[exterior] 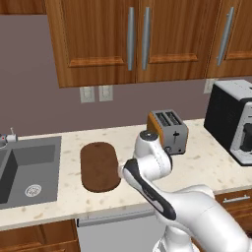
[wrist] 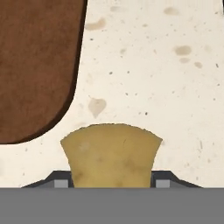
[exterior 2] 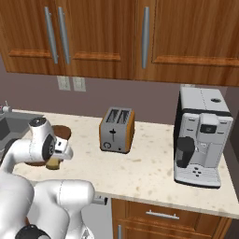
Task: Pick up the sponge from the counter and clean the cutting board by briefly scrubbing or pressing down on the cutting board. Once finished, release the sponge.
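Note:
The yellow-tan sponge point(wrist: 111, 155) sits between my two fingertips point(wrist: 61, 183), and my gripper point(wrist: 112, 183) is shut on it. Beneath it lies the speckled beige counter point(wrist: 153, 65). The dark brown cutting board point(wrist: 35, 65) is just to the sponge's left in the hand view, apart from it. From the right base camera the sponge point(exterior 2: 54, 163) shows under the hand, at the near right end of the cutting board point(exterior 2: 63, 132). Seen from the left base, the cutting board point(exterior: 100, 166) lies on the counter point(exterior: 206, 162), with my arm's elbow right of it covering the hand.
An orange-sided toaster point(exterior: 168, 131) point(exterior 2: 117, 129) stands on the counter behind and right of the arm. A coffee machine point(exterior: 235, 120) point(exterior 2: 200, 135) is at the far right. The grey sink point(exterior: 27, 170) lies left of the board. Wooden cabinets hang above.

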You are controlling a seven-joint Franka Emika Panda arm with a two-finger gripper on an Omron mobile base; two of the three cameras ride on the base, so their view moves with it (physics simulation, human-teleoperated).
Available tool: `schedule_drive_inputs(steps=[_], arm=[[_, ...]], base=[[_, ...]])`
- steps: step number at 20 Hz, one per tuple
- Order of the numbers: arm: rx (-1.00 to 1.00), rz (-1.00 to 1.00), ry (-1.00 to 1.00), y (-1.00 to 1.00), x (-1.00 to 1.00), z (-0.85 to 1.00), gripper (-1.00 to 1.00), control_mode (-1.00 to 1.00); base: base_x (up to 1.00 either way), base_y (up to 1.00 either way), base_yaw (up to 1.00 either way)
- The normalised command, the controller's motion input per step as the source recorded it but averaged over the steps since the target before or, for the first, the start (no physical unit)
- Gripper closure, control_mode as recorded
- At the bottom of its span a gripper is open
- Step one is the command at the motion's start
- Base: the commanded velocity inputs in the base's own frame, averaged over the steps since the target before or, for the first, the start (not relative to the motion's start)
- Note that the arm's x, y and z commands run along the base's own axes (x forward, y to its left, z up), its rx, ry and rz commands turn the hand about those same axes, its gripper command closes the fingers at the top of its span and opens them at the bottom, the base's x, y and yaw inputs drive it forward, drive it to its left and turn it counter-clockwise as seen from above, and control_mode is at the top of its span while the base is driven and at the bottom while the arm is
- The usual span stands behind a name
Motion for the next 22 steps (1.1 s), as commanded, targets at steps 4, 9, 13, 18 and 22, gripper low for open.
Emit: schedule_drive_inputs(steps=[4, 9, 13, 18, 22], arm=[[0.00, 0.00, 0.00, 0.49, 0.31, 0.00, 1.00, -1.00], [0.00, 0.00, 0.00, 0.37, 0.39, 0.12, 1.00, -1.00], [0.00, 0.00, 0.00, 0.17, 0.45, 0.30, 1.00, -1.00], [0.00, 0.00, 0.00, 0.24, 0.12, 0.36, 1.00, -1.00], [0.00, 0.00, 0.02, 0.36, 0.10, 0.03, 1.00, -1.00]], base=[[0.00, 0.00, 0.00], [0.00, 0.00, 0.00], [0.00, 0.00, 0.00], [0.00, 0.00, 0.00], [0.00, 0.00, 0.00]])
